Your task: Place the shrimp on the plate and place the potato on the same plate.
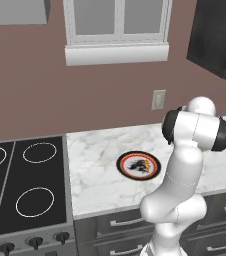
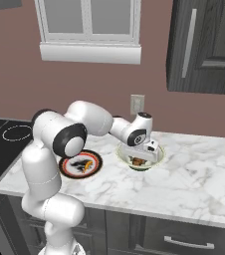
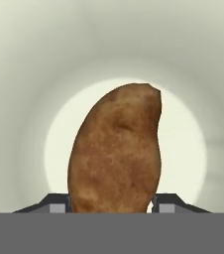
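Jaws flank the potato (image 3: 115, 151) — inside bowl (image 2: 157, 158).

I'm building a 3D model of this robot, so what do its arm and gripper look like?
The arm is glossy white, built of thick rounded tube segments with bulbous elbows. Dark, nearly black caps and bands mark its joints. The wrist ends in a white boxy hand with a dark round face. The gripper shows two small dark grey finger tips with lighter grey pads. No cables or lettering are visible.
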You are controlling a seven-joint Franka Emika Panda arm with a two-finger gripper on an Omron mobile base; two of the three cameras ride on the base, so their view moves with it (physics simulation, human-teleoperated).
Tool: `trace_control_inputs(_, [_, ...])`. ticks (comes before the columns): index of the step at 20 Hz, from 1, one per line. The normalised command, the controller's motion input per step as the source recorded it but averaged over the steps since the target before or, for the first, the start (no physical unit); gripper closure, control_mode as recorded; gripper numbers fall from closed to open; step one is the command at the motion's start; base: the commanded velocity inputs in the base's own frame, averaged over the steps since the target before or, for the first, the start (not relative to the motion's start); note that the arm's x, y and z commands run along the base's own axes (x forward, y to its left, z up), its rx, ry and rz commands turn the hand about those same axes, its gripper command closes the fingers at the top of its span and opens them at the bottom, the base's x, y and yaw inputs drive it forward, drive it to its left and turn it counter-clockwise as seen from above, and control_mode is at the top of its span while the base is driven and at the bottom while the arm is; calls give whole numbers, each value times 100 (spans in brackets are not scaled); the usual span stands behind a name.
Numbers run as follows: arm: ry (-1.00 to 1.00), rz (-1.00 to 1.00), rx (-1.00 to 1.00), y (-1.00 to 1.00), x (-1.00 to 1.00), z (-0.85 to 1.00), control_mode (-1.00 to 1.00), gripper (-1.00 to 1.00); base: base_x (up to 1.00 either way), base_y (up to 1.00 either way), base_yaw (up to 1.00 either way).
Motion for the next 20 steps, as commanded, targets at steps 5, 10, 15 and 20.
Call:
trace_control_inputs(5, [0, 0, 0, 0, 0, 23, -100, 100, 0, 0, 0])
trace_control_inputs(10, [0, 0, 0, 0, 0, 49, -100, 100, 0, 0, 0])
trace_control_inputs(15, [0, 0, 0, 0, 0, 48, -100, 100, 0, 0, 0])
trace_control_inputs(20, [0, 0, -2, 16, -5, 43, -100, 100, 0, 0, 0])
